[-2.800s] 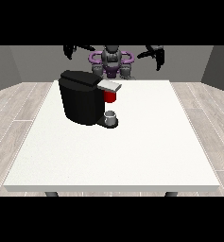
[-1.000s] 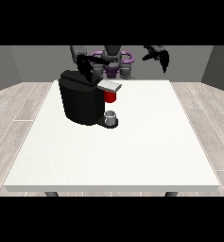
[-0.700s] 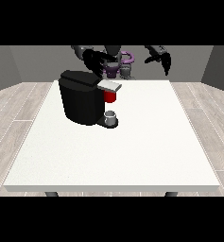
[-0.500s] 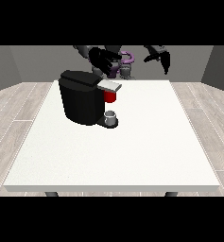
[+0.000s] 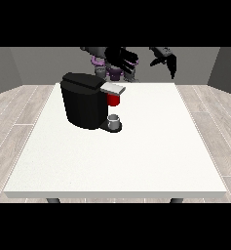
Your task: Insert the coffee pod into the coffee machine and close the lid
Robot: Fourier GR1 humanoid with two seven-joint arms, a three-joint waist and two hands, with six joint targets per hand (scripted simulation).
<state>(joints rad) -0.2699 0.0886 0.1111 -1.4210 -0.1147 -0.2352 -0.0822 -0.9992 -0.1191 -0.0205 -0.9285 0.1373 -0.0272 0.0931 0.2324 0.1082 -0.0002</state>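
Black hands are hanging up high at twelve o'clock, one above the machine, one at one o'clock, fingers spread, holding nothing, a grey thing sitting under the spout.

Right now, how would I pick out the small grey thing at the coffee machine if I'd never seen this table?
Find the black coffee machine on the far left part of the white table. At its front base, on the side facing the table's middle, a small grey thing sits on the machine's foot, below a red thing at the machine. It is the only grey, low, round piece there; I cannot tell whether it is the pod.
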